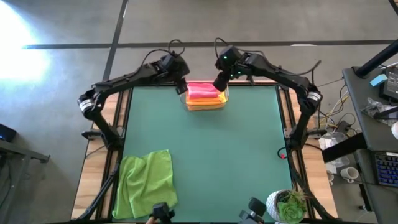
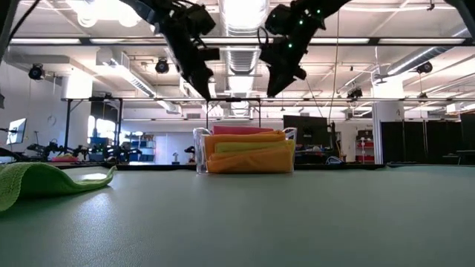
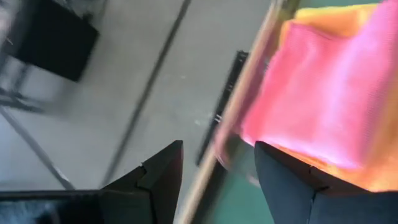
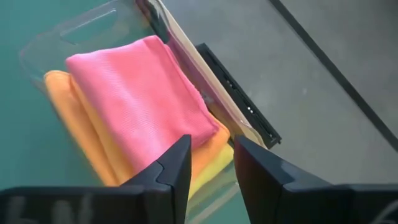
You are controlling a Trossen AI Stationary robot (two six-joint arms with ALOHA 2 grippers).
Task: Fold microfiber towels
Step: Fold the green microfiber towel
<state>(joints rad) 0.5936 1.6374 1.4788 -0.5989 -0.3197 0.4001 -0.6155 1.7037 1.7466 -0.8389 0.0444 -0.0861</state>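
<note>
- The green table point(image 1: 205, 149) fills the middle of the high view, with wooden strips along its left and right sides.
- The lime green towel point(image 1: 146, 183) lies unfolded and rumpled at the table's near left corner, well apart from the bin; the low view shows it as a low mound at the left edge point(image 2: 44, 182).
- The clear plastic bin point(image 1: 225, 96) stands at the middle of the table's far edge.
- Inside the bin sits a stack of folded towels: the hot pink towel point(image 4: 143, 93) is on top, a yellow towel point(image 2: 249, 147) shows beneath it, and an orange towel point(image 2: 249, 160) is at the bottom. A second orange one cannot be made out separately.
- The left gripper point(image 1: 181, 86) hangs above the bin's left end, clear of the stack; its fingers point(image 3: 155, 177) stand well apart with nothing between them.
- The right gripper point(image 1: 220, 82) hangs above the bin's right end; its fingers point(image 4: 171, 168) are slightly apart, holding nothing.
- A potted plant point(image 1: 287, 205) sits at the table's near right corner.
</note>
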